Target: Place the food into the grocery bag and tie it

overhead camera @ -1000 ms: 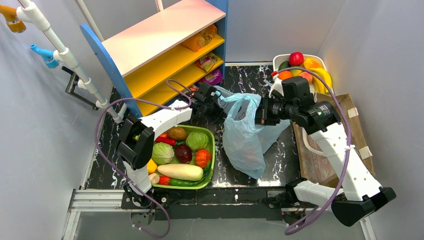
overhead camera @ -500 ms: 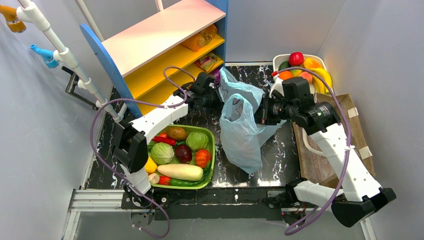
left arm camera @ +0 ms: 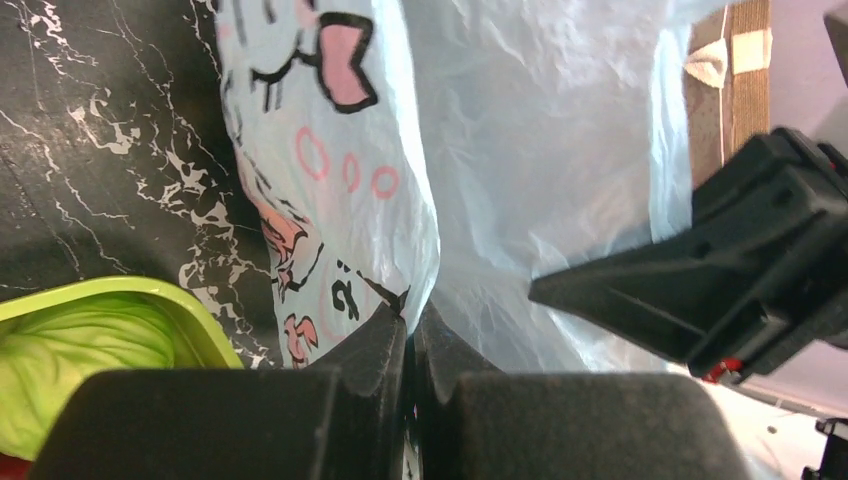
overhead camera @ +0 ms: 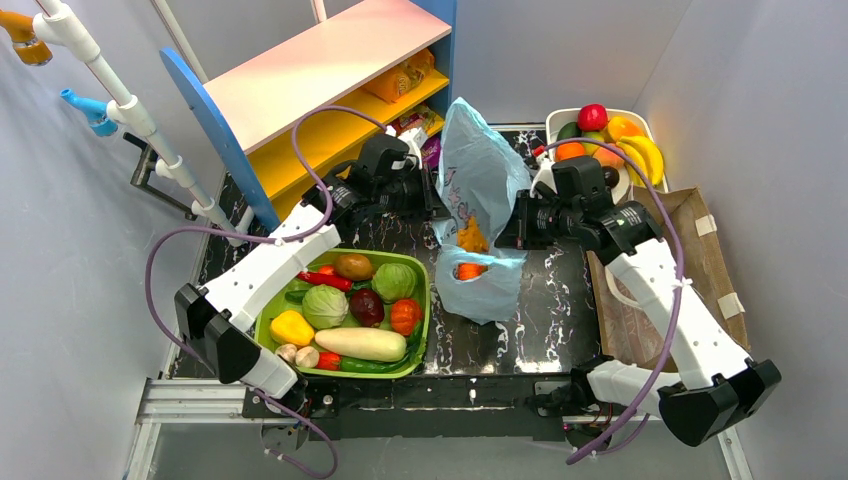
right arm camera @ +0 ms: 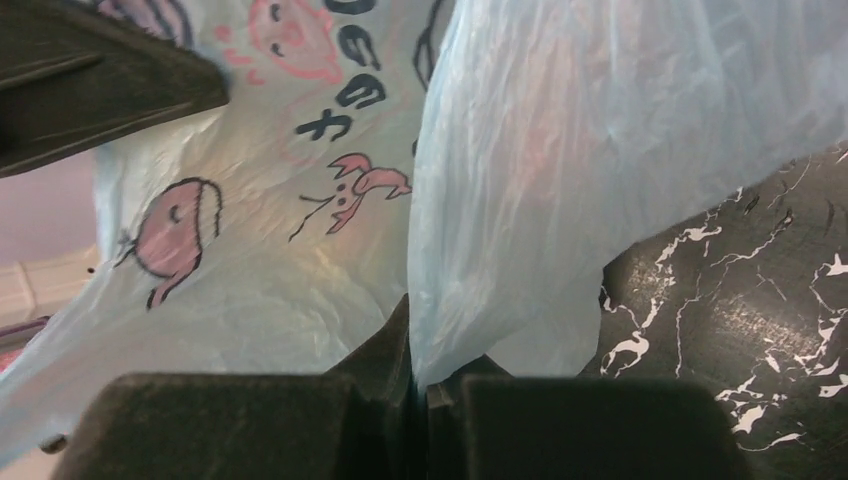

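Pinching the grocery bag (overhead camera: 478, 165) from opposite sides, the left gripper (left arm camera: 408, 322) and right gripper (right arm camera: 418, 388) each clamp a fold of its blue plastic, holding it upright on the surface (overhead camera: 545, 300) so the orange food (overhead camera: 469, 271), apparently settled low inside, cannot spill before tying.

A green basket (overhead camera: 426, 310) holding cabbages (overhead camera: 325, 305) and a white radish (overhead camera: 360, 343) is set on the black marbled table (overhead camera: 560, 300), beside a yellow shelf (overhead camera: 320, 70).
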### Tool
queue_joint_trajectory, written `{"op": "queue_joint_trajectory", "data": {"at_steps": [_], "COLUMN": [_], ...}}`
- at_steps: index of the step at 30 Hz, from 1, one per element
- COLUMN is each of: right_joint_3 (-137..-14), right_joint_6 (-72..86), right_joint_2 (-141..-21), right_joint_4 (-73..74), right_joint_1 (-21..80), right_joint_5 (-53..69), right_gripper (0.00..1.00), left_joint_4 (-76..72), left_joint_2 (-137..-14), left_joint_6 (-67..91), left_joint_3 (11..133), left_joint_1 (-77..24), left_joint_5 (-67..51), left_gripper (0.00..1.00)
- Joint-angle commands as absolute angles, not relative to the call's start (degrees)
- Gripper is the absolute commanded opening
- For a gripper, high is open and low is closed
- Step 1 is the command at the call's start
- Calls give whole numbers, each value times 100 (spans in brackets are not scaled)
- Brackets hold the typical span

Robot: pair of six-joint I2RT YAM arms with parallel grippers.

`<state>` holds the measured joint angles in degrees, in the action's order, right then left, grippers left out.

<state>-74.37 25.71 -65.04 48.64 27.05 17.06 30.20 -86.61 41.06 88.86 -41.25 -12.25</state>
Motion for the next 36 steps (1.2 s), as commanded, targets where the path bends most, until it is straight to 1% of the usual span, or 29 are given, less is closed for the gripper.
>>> {"op": "queue_joint_trajectory", "data": {"at_steps": [1, 2, 3, 5, 9, 12, 17, 21, 25, 30, 36], "right_joint_3": [-7473, -7524, -7603, -7788, -8273, -8766, -9383, -9725, -10055, -10701, -11313], "right_joint_6": [2336, 2314, 2292, 2252, 2135, 2034, 1919, 1864, 1763, 1969, 2322], "right_joint_2": [-6604, -6623, -6654, -6713, -6817, -6854, -6857, -6830, -6854, -7351, -8173], "right_joint_4": [4638, 4675, 4725, 4848, 5099, 5290, 5508, 5484, 5353, 5744, 6035], "right_joint_1": [2688, 2689, 2689, 2689, 2689, 2689, 2688, 2681, 2663, 2564, 1969], "right_joint_5": [1616, 1543, 1459, 1262, 949, 692, 164, -289, -609, -1767, -1804], "right_gripper": [18, 31, 42, 53, 70, 72, 73, 74, 77, 80, 80], "left_joint_4": [3446, 3497, 3555, 3609, 3852, 4014, 4223, 4243, 4298, 4225, 4197], "left_joint_2": [-8495, -8518, -8531, -8549, -8717, -8821, -8939, -8938, -8890, -8741, -8561], "left_joint_6": [3573, 3562, 3552, 3529, 3444, 3478, 3413, 3384, 3336, 3243, 3135], "left_joint_3": [8901, 8926, 8953, 9020, 9281, 9456, 9668, 9658, 9700, 9559, 9378], "left_joint_1": [-4193, -4199, -4213, -4219, -4227, -4223, -4220, -4220, -4221, -4221, -4227], "left_joint_5": [-1217, -1228, -1182, -1060, -967, -846, -778, -773, -799, -916, -985], "left_gripper": [0, 0, 0, 0, 0, 0, 0, 0, 0, 0, 0]}}
